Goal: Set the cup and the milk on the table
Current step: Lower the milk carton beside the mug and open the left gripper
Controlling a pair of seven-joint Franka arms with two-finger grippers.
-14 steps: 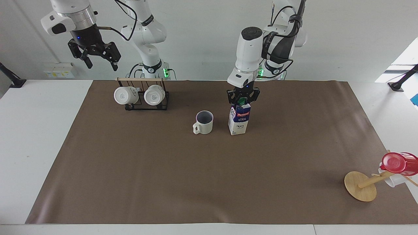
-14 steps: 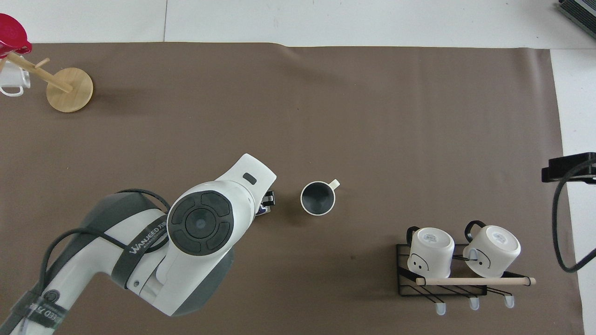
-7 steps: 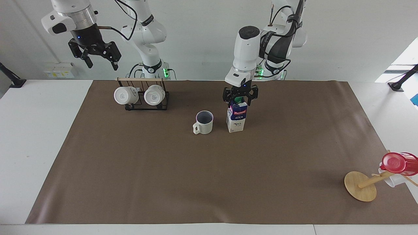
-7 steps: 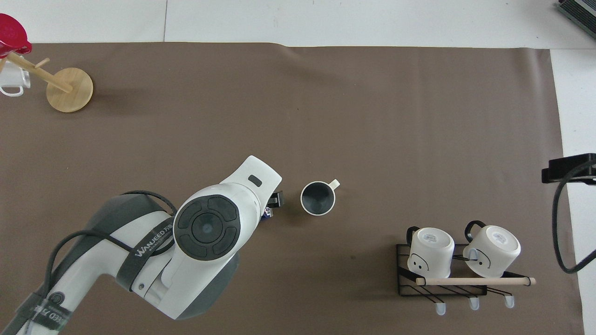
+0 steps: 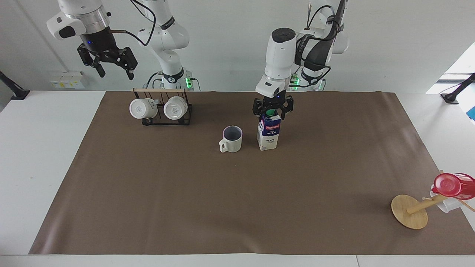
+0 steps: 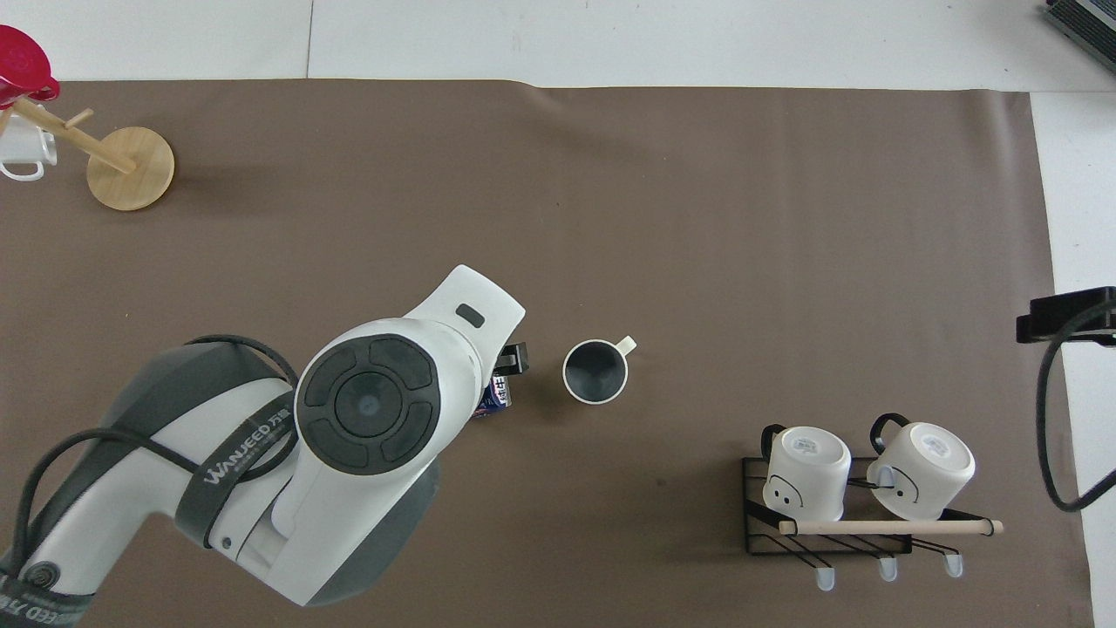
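Observation:
The cream cup stands upright on the table's brown sheet, handle away from the robots; it also shows in the overhead view. The milk carton stands upright on the sheet beside it, toward the left arm's end. My left gripper is just over the carton's green cap, with its fingers spread to either side of the carton's top. In the overhead view my left arm hides most of the carton. My right gripper is open and empty, high up over the right arm's end of the table.
A black wire rack holds two glossy white mugs, nearer the robots toward the right arm's end. An upright wooden peg stand with a red translucent cup stands at the corner farthest from the robots, at the left arm's end.
My left gripper carried the tilted carton closer to the cup and set it upright on the sheet. Since then the arm has lifted slightly. The right arm has barely moved.

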